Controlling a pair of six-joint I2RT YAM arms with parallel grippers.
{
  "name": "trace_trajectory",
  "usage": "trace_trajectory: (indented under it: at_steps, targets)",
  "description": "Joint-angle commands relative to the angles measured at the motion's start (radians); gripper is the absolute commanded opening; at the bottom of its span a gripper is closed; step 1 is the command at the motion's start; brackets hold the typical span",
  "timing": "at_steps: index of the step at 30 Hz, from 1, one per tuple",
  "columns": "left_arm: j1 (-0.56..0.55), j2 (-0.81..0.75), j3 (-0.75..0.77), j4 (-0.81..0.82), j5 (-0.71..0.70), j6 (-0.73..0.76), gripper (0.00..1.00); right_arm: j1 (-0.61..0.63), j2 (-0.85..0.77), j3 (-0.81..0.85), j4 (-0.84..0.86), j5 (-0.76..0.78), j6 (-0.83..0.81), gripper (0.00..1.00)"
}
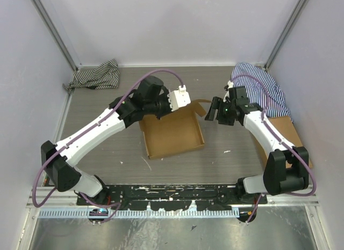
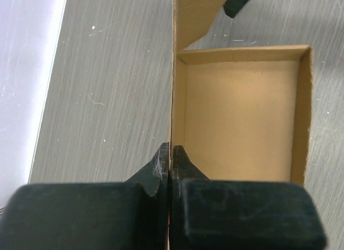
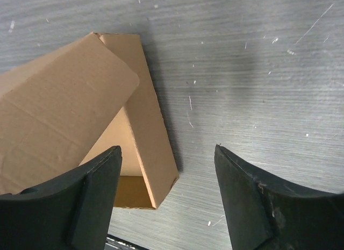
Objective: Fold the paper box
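Grey wood-grain surface (image 1: 107, 137) across the middle of the top view, closed in by pale panels.

Left arm (image 1: 97, 129): up from its base at lower left, stretched in a long diagonal toward centre, bent at the elbow at far left, wrist angled down onto the box.

Right arm (image 1: 263, 131): folded up from its base at lower right, forearm leaning toward upper left, wrist pointed left at the box's flap.

Paper box (image 1: 174, 137) at centre, lying on the surface as a shallow open tray, walls up, one loose flap sticking out past its upper right corner.

Blue-striped cloth (image 1: 263, 88) heaped at upper right. Dark-striped cloth (image 1: 97, 77) bunched at upper left. Flat cardboard rectangle (image 1: 285, 129) at right, partly under the right arm.

Left end effector (image 1: 157, 116) near the box's upper left corner, clamped on the top edge of the upper wall, fingers (image 2: 156, 172) pressed together with only cardboard between.

Right end effector (image 3: 166, 149) just beside the flap, spread wide, gripping nothing, one finger over the box's edge, the other over bare surface.
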Motion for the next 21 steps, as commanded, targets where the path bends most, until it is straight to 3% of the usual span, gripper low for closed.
trace_trajectory:
  at_steps: [1,8,13,17,21]
  targets:
    - [-0.013,0.009,0.026,0.047,-0.058,0.003,0.05,0.037,-0.033,-0.031,0.072,0.038,-0.007,0.74]
    - [-0.019,0.016,0.019,0.053,-0.085,0.012,0.00,0.058,-0.019,0.009,0.096,0.158,-0.003,0.74]
    - [-0.018,0.037,0.045,0.032,-0.121,0.025,0.00,0.061,-0.064,-0.012,0.184,0.110,-0.034,0.72]
    - [-0.018,0.060,0.081,0.013,-0.140,0.014,0.00,0.067,-0.166,-0.089,0.321,0.005,-0.071,0.56]
    - [-0.019,0.080,0.104,0.006,-0.144,-0.007,0.00,0.069,-0.225,-0.127,0.390,0.041,-0.051,0.41]
